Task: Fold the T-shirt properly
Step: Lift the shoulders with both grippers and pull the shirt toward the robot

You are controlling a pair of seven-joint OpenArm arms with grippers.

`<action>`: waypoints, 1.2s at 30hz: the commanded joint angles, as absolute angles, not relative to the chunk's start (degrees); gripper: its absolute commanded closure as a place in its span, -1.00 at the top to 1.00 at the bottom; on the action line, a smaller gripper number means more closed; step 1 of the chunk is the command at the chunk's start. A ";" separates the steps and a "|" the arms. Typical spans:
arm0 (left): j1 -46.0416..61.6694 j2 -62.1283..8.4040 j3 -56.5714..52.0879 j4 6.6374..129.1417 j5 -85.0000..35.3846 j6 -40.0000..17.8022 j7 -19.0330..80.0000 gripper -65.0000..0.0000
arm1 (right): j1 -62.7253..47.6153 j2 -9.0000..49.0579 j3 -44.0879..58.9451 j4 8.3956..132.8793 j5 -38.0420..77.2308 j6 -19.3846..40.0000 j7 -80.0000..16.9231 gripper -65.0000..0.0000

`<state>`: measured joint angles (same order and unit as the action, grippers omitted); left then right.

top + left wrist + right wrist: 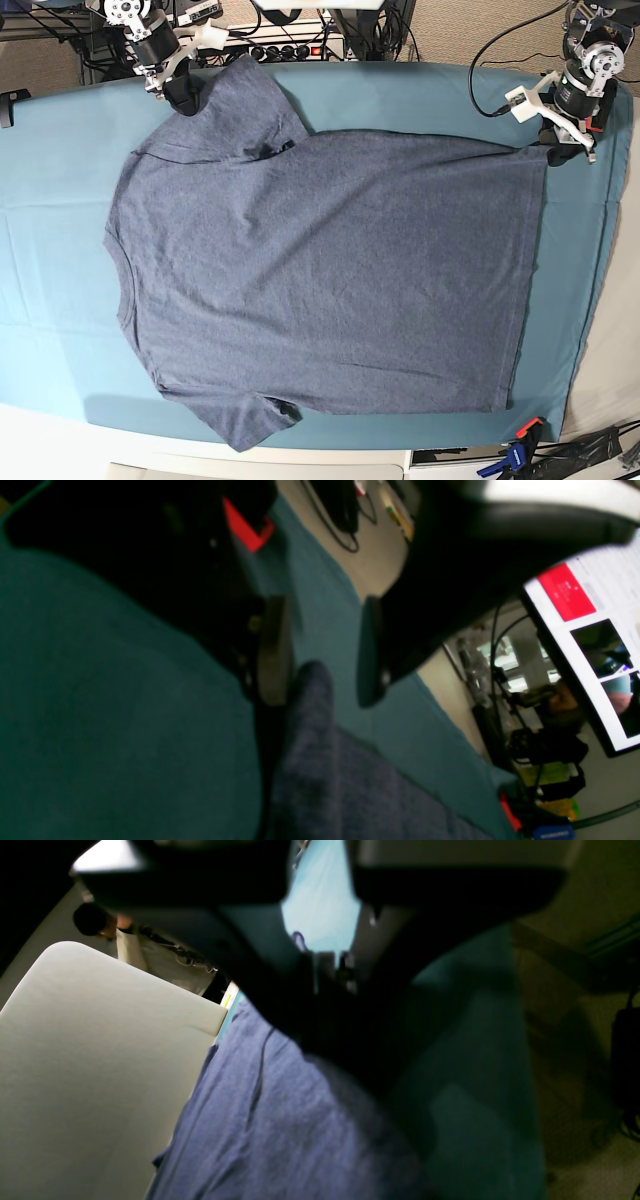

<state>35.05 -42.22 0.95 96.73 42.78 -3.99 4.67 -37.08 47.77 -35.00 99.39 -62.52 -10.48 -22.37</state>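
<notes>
1. Two pads apart on our left gripper [322, 650] in the left wrist view; the T-shirt [320, 760] hem corner pokes up between them, untouched.
2. Right wrist view: our right gripper [330, 975] looks pinched on cloth trailing below.
3. Base view: the shirt's length runs arm to arm across the teal table cloth [400, 90].

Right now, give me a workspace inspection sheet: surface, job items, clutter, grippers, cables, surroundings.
Surface: teal table cloth, covering the table.
Job's things: T-shirt spread flat, plain side up, no fold made.
Clutter: nothing seen on the cloth; blue clamp at its near edge.
Grippers: left gripper open, hem corner between its jaws; right gripper shut at the sleeve.
Cables: black cable to the left arm; a bundle behind the table.
Surroundings: monitor beside the table, carpet floor.
</notes>
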 commanded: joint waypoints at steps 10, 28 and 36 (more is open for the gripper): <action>35.18 -42.39 1.39 96.01 41.67 -8.60 5.30 -0.21 | -36.12 48.38 -35.53 99.39 -61.32 -7.55 -20.84 -1.00; 34.39 -40.82 4.29 98.94 40.60 -8.80 4.12 -0.22 | -36.03 48.36 -35.53 99.39 -60.90 -7.55 -21.06 -1.00; 34.11 -40.82 4.27 98.91 37.58 -8.36 6.28 -1.00 | -36.01 48.36 -35.53 99.39 -60.88 -11.49 -21.15 -1.00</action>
